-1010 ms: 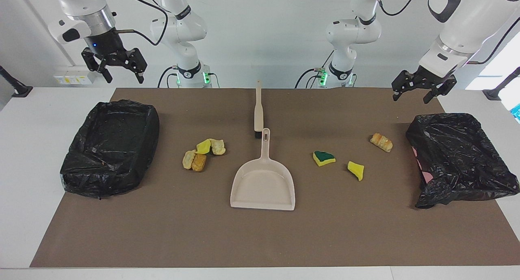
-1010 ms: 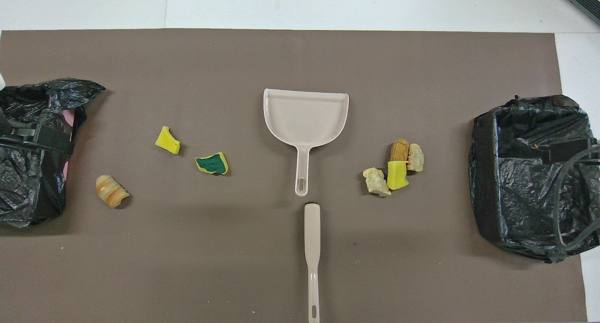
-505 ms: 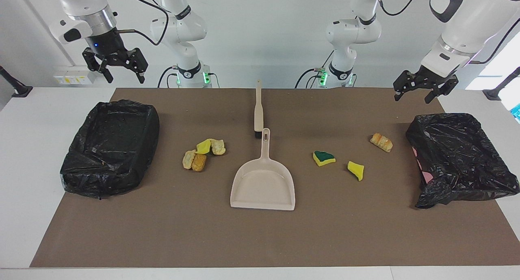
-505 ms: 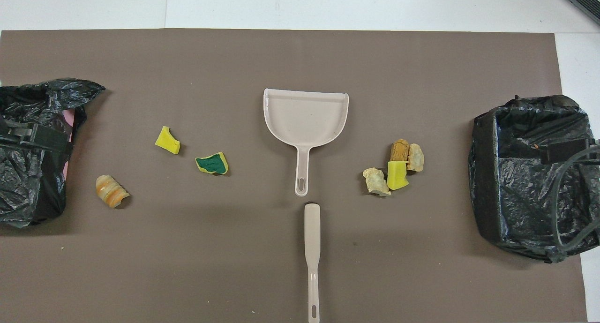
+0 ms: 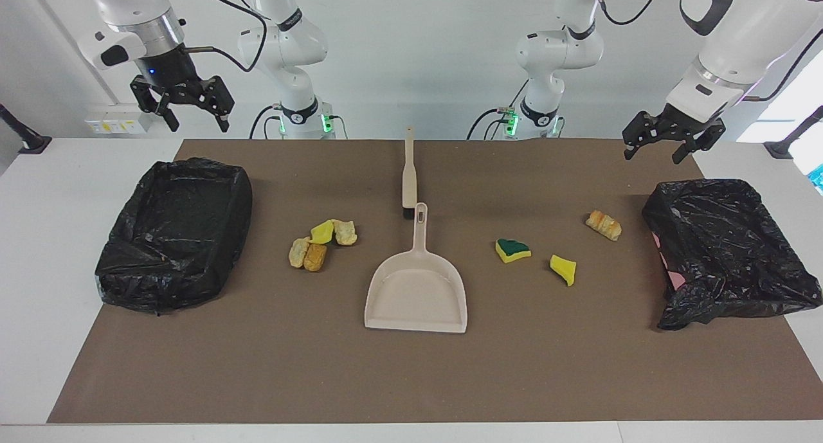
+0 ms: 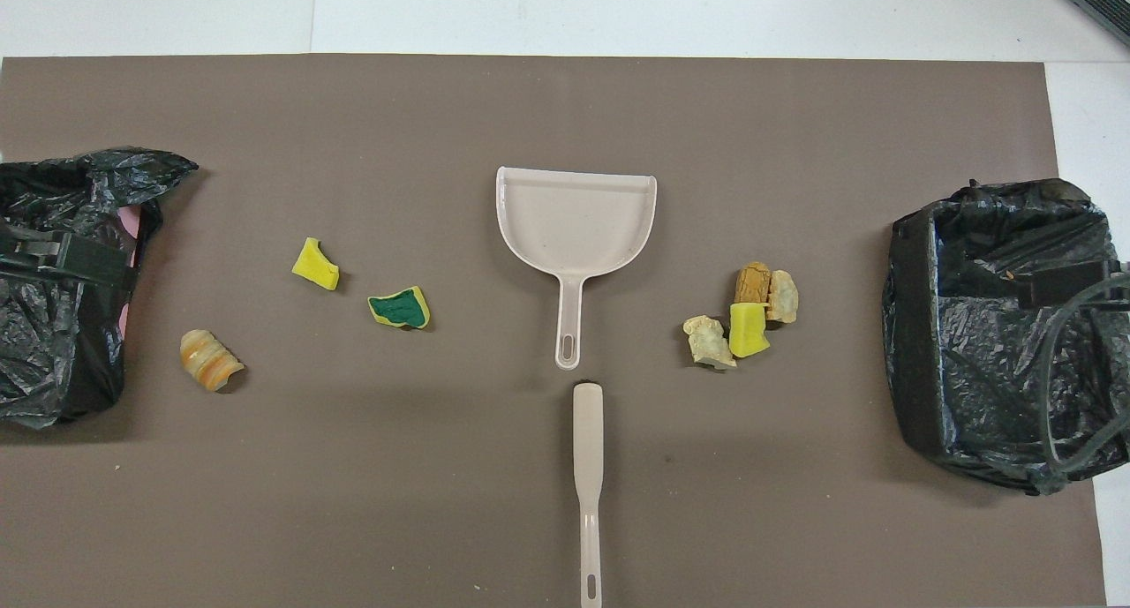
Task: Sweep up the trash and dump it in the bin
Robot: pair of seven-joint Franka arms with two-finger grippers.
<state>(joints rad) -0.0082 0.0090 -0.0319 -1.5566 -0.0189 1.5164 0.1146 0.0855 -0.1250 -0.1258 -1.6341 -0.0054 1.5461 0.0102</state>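
Trash lies in two groups on the brown mat. A cluster of yellow sponge and tan lumps (image 5: 321, 242) (image 6: 746, 317) sits toward the right arm's end. Toward the left arm's end lie a green-topped sponge piece (image 5: 512, 250) (image 6: 400, 308), a yellow chunk (image 5: 563, 269) (image 6: 315, 265) and a bread-like lump (image 5: 603, 225) (image 6: 209, 359). A black-bagged bin (image 5: 161, 289) (image 6: 909, 343) stands at the right arm's end. My right gripper (image 5: 197, 123) hangs open high over it, holding nothing. My left gripper (image 5: 652, 152) hangs open and empty above the second bagged bin (image 5: 726, 237) (image 6: 53, 361).
A beige dustpan (image 5: 416, 295) (image 6: 576, 224) lies mid-mat, handle pointing toward the robots. A beige hand brush (image 5: 409, 176) (image 6: 588, 467) lies in line with that handle, nearer the robots. White table (image 5: 51, 192) borders the mat.
Both grippers are where they were a second ago and hold still. Nothing on the mat has moved.
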